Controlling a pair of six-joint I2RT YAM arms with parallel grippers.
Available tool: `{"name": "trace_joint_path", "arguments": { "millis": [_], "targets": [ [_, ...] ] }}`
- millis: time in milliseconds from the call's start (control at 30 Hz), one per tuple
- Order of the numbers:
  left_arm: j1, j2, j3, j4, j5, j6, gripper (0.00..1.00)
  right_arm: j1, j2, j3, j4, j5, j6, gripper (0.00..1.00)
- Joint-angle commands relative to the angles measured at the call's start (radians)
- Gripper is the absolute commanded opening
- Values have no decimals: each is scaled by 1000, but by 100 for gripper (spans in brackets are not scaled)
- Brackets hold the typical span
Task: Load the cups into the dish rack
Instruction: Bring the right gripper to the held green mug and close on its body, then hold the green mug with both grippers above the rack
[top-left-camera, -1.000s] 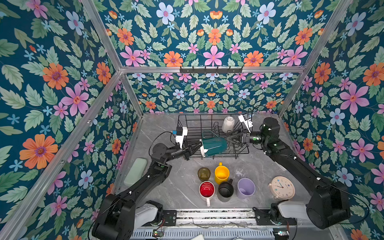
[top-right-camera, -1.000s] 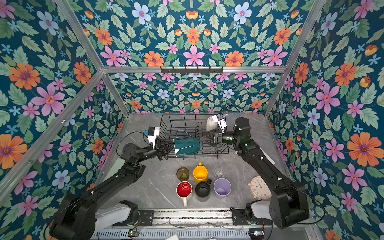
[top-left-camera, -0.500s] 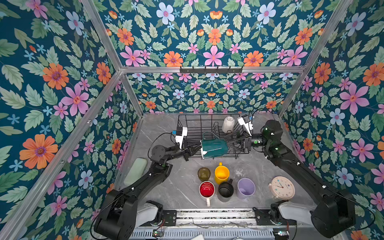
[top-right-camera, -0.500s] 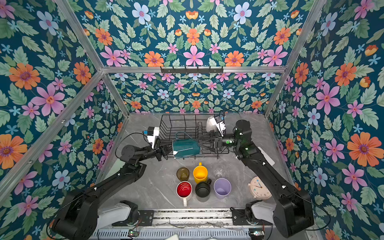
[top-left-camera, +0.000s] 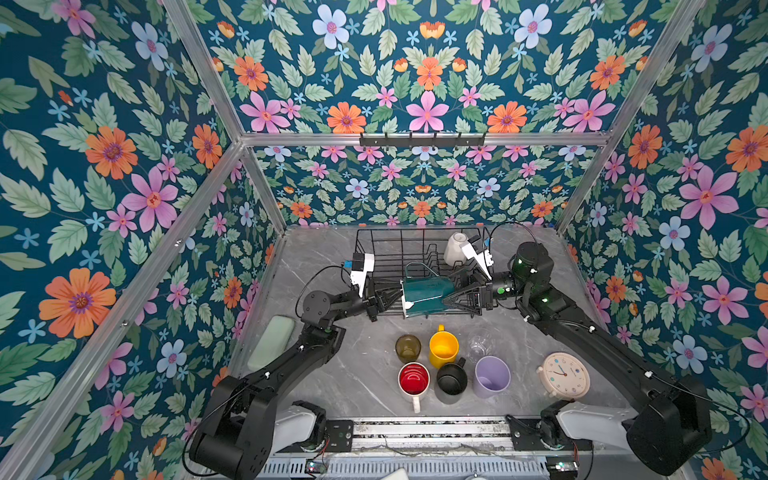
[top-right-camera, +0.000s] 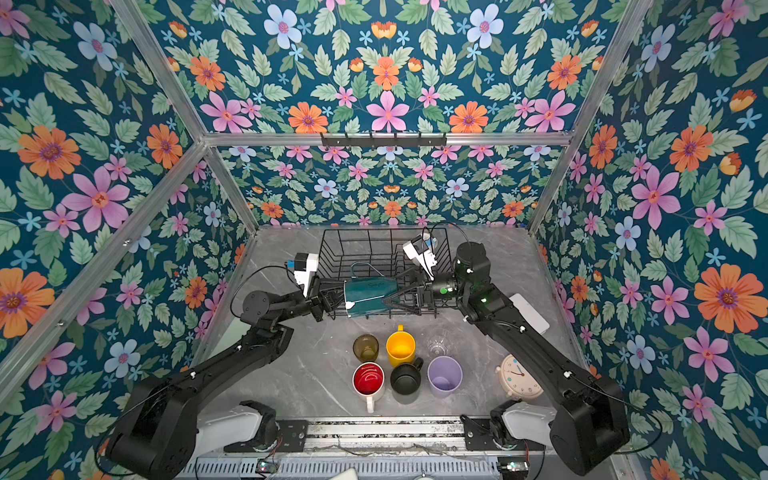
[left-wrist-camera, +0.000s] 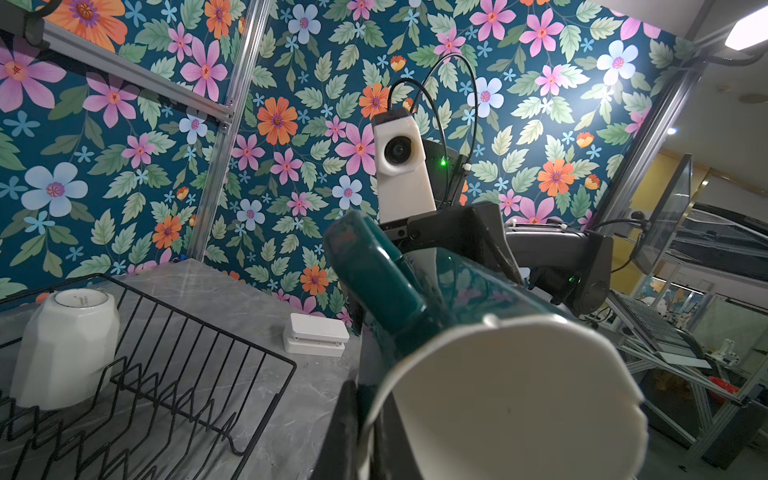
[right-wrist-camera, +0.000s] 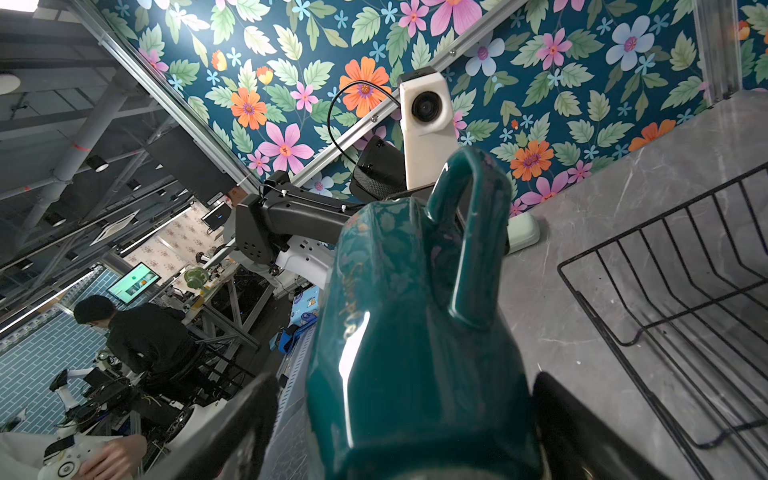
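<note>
The teal mug (top-left-camera: 424, 295) (top-right-camera: 368, 293) lies on its side in the air over the front edge of the black wire dish rack (top-left-camera: 415, 230) (top-right-camera: 374, 230). My left gripper (top-left-camera: 401, 297) (left-wrist-camera: 370, 415) is shut on its white-lined rim. My right gripper (top-left-camera: 451, 291) (right-wrist-camera: 403, 380) stands open, its jaws straddling the mug's base (right-wrist-camera: 415, 332) without pinching it. A white faceted mug (top-left-camera: 455, 247) (left-wrist-camera: 66, 345) sits upside down in the rack's far right corner. On the table stand an olive glass (top-left-camera: 407, 347), yellow mug (top-left-camera: 444, 351), clear glass (top-left-camera: 478, 343), red-lined white mug (top-left-camera: 413, 379), black mug (top-left-camera: 451, 379) and lilac tumbler (top-left-camera: 492, 376).
A cream alarm clock (top-left-camera: 563, 374) stands at the front right. A pale green block (top-left-camera: 272, 347) lies by the left wall, a white box (top-right-camera: 528, 311) by the right wall. A black hook rail (top-left-camera: 422, 139) hangs high on the back wall.
My right gripper has moved left, and its open jaws now stand around the teal mug's base. The left gripper has kept its hold on the rim, with the mug barely shifted.
</note>
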Motion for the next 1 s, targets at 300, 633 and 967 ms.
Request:
{"name": "trace_joint_path", "arguments": {
  "millis": [300,633,967],
  "targets": [
    [1,36,6,177,-3,-86,0,47,43,23,26,48,-5,94],
    [1,58,9,218,11,-127,0,73,87,52,49,63,11,94],
    [0,50,-3,225,9,-131,0,114,142,91,46,67,13,94]
  ]
}}
